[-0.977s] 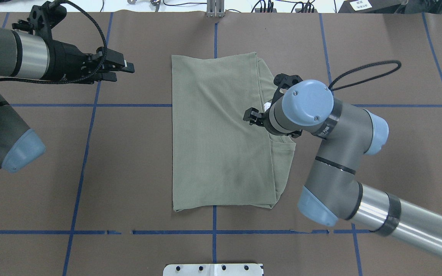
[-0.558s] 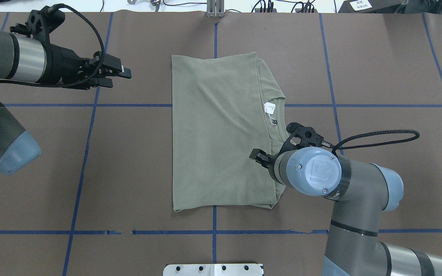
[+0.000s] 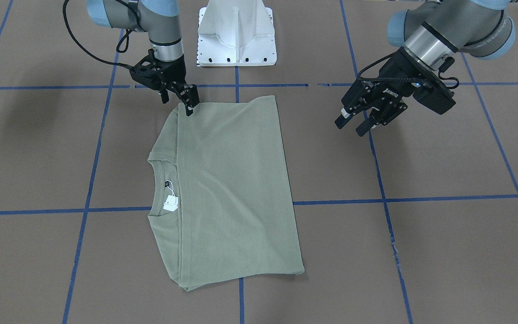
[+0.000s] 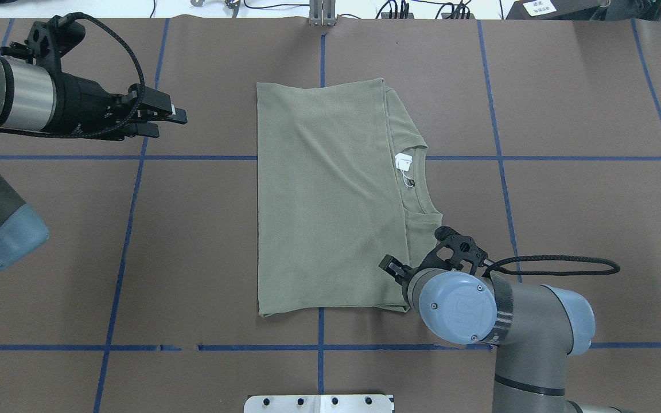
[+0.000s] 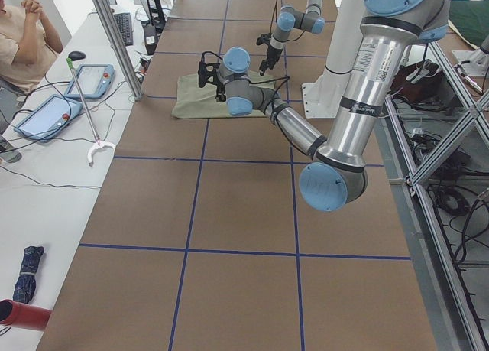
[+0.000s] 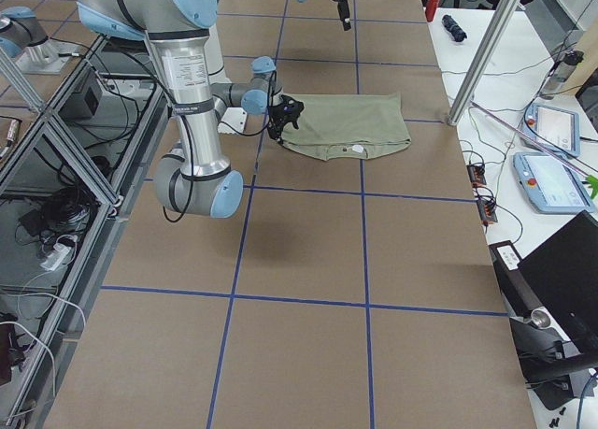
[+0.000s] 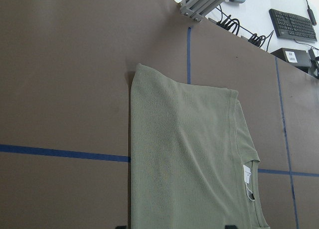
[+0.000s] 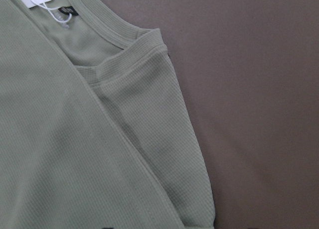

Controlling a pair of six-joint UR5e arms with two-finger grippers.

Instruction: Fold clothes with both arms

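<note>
- Shirt (image 4: 330, 195): sage-green fine-ribbed knit, folded into a tall rectangle, lying flat at the middle of the bench (image 4: 566, 103). The ribbed round neck and a white hang tag (image 4: 404, 161) show along the edge on the robot's right.
- The bench surface is a matte brown sheet divided by blue tape lines (image 4: 124, 229).
- Right gripper (image 3: 178, 103): fingers spread and empty at the shirt's corner nearest the robot. The front-facing view shows both fingers. In the overhead view the blue wrist cap hides all but one. Contact with the fabric cannot be told.
- Left gripper (image 3: 350, 128): fingers parted, holding nothing, above bare bench well apart from the shirt.
- The wrist views resolve the rib texture, the stitched edges and the overlapping layers. In the right one the tag is cut off at the top edge.
- In the side views the shirt is small and its detail is illegible.
</note>
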